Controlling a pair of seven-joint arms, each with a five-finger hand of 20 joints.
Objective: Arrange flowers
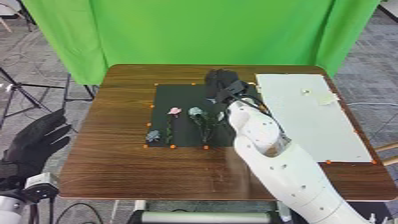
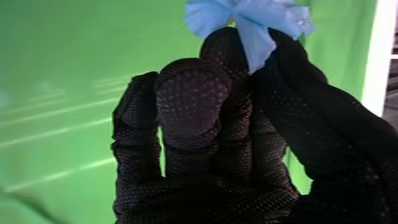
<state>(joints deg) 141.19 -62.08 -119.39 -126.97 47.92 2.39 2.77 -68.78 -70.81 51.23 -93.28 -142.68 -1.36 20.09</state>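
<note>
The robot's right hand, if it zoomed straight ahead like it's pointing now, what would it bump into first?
The right hand would probably meet the bright green cloth curtain beyond the brown wooden table, though its distance and the hand's tilt are unclear.

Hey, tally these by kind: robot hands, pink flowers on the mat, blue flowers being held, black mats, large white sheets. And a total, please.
Robot hands: 2, left hand and right hand
Pink flower: 1
Held blue flower: 1
Black mat: 1
Large white sheet: 1
Total: 6
</note>
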